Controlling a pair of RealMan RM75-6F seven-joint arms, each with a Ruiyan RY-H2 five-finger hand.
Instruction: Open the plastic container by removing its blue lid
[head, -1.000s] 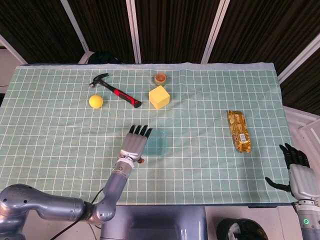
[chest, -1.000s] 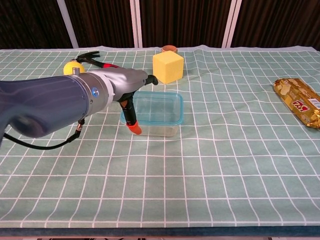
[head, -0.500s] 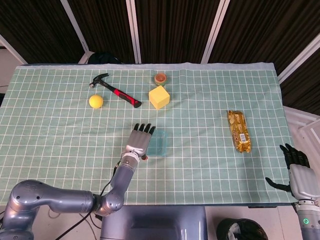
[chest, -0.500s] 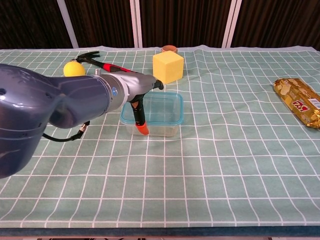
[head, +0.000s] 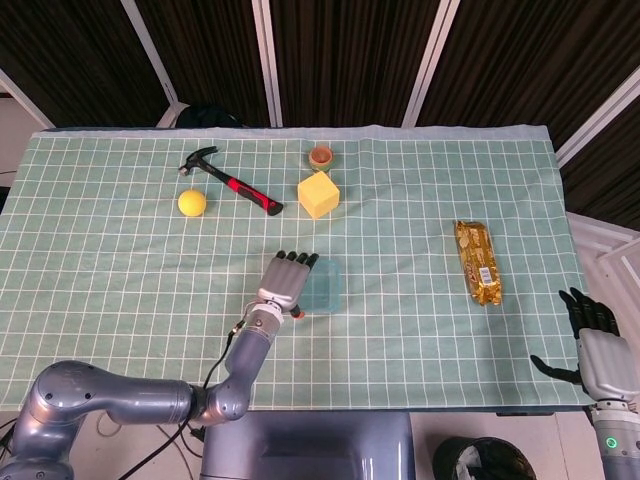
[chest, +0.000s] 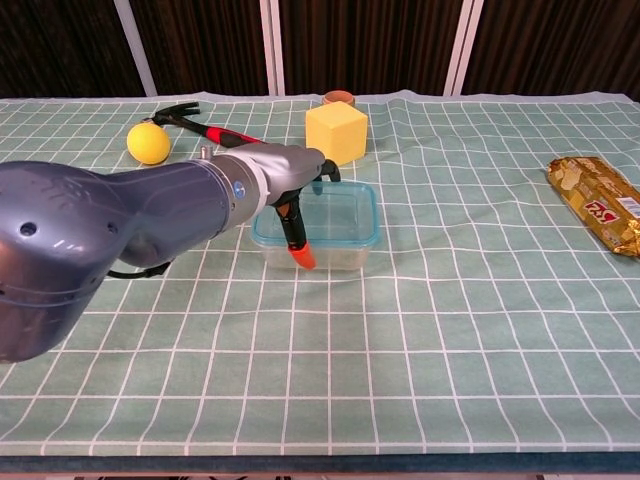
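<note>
The plastic container (chest: 318, 228) sits on the green gridded cloth (head: 120, 270) directly under the fingers of the left hand (head: 288, 280), its blue lid (chest: 345, 215) seated on the rim all round as far as the chest view shows. The hand lies over the container's near-left part with its fingers stretched forward across the lid and the orange-tipped thumb (chest: 299, 250) hanging down against the front wall; it reads as closing around the container's left end, though contact under the palm is hidden. To do the step well, the fingertips should probably hook the lid's lip at a corner while the thumb braces the wall, and the lift should peel from that corner so the light tub does not slide or come up with the lid. Beyond the fingertips stand the yellow cube (head: 318, 194) and a small brown cup (head: 320, 156), with the hammer (head: 230, 178) and yellow ball (head: 192, 203) off to the hand's left. The gold snack pack (head: 478, 262) lies well to its right. The right hand (head: 600, 345) rests off the table edge, fingers apart, holding nothing.
</note>
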